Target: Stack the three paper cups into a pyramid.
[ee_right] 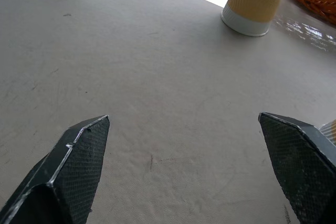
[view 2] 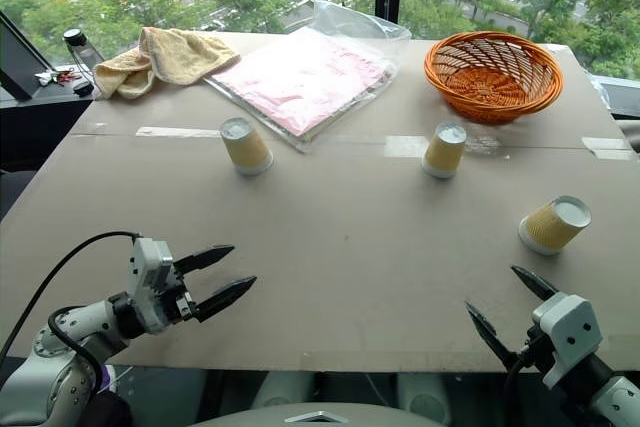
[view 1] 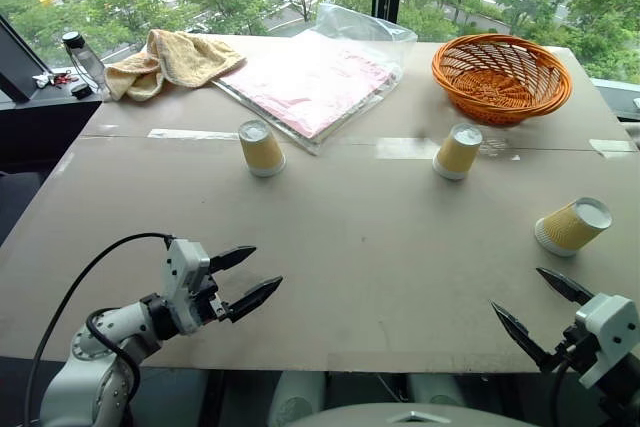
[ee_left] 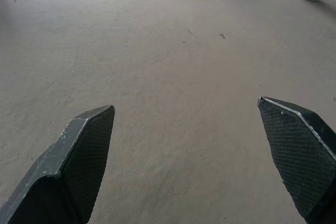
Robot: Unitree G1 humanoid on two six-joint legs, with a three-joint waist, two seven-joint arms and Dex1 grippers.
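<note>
Currently the three paper cups are standing upside down and well apart on the table (view 1: 340, 247): one (view 1: 261, 147) at upper centre-left, one (view 1: 457, 152) before the orange basket (view 1: 500, 75), one (view 1: 572, 225) at the right edge. Both the left gripper (view 1: 250, 274) at lower left and the right gripper (view 1: 530, 309) at lower right are hovering with fingers apart, gripping nothing.

Three ribbed paper cups (view 1: 261, 147) (view 1: 458, 152) (view 1: 573, 225) sit on a matt, faintly scuffed grey-brown table (view 1: 360, 267) crossed by glossy tape strips (view 1: 405, 148). An orange woven wicker basket (view 1: 501, 77), a soft terry cloth towel (view 1: 170, 62) and a shiny, crinkled clear plastic bag (view 1: 320, 72) lie behind. The gripper fingers (ee_left: 84, 166) look like matt black plastic, finely cross-hatched.
</note>
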